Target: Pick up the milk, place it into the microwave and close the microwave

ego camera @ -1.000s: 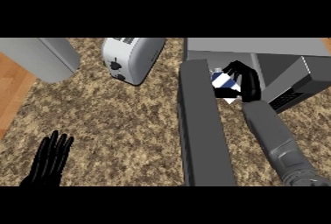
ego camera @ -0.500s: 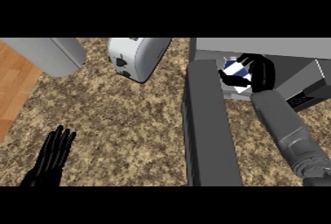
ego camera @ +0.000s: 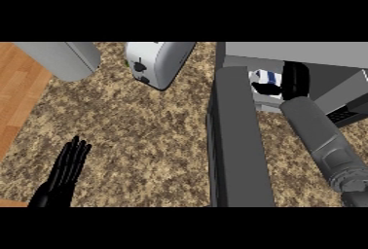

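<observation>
Inside the microwave, at the view's upper right, my right hand is curled round the milk, thumb on the near side and fingers behind it. The carton shows only as a white patch with blue stripes beside the black hand. Over the last second the hand has carried the milk further in: it was at the mouth of the opening and now sits within the cavity. I judge the placing step nearly done; release and withdrawal of the forearm remain, then the door. Whether the carton already rests on the cavity floor I cannot tell.

The cavity holds the milk and my hand; nothing else shows in it. The microwave door stands swung open, a dark slab reaching toward me across the counter, just left of the right forearm.

Farther out: a toaster and a grey rounded vessel, its contents hidden. My left hand rests at lower left, fingers straight and together.
</observation>
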Tool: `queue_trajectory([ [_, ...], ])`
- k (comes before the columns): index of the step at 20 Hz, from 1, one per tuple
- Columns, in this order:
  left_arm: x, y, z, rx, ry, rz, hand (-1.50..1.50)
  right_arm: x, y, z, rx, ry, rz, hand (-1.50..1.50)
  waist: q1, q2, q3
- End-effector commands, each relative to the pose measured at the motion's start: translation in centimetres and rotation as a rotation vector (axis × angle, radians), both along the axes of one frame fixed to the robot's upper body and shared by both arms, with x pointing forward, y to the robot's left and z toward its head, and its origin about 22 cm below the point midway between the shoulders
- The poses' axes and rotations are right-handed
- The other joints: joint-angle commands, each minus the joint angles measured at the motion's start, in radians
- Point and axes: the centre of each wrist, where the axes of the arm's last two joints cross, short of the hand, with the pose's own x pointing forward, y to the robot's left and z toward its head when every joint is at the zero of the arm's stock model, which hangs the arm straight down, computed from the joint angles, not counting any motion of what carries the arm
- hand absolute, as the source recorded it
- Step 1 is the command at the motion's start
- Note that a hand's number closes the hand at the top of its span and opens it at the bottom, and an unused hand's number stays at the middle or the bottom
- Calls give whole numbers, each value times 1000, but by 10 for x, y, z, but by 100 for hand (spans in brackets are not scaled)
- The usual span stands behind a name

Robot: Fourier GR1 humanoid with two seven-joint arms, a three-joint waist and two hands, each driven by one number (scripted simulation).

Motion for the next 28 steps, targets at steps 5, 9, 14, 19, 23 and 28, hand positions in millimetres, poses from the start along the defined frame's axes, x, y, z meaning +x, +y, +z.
queue_trajectory([
  [5, 3, -17, -9, -13, 8, -16, -150, 3, 17, 1, 53, 35, 109, -150, -2, 1, 1],
  [9, 4, -13, -2, -34, -19, -55, -150, -1, 16, -6, 133, 35, 189, -150, 0, 3, 2],
  [14, 5, -21, -4, -23, -28, -57, -150, -9, 21, -19, 244, 13, 233, -150, -24, -8, 1],
  [19, 10, -33, -6, -35, -16, -58, -150, -17, 12, -31, 336, 17, 254, -150, -49, -17, 0],
  [23, 1, -30, 3, -20, -30, -70, -150, -38, -5, -57, 417, 31, 247, -150, -55, -25, 0],
  [28, 6, -61, -12, -17, -37, -92, -150, -56, -18, -75, 475, 20, 278, -150, -73, -29, -1],
])
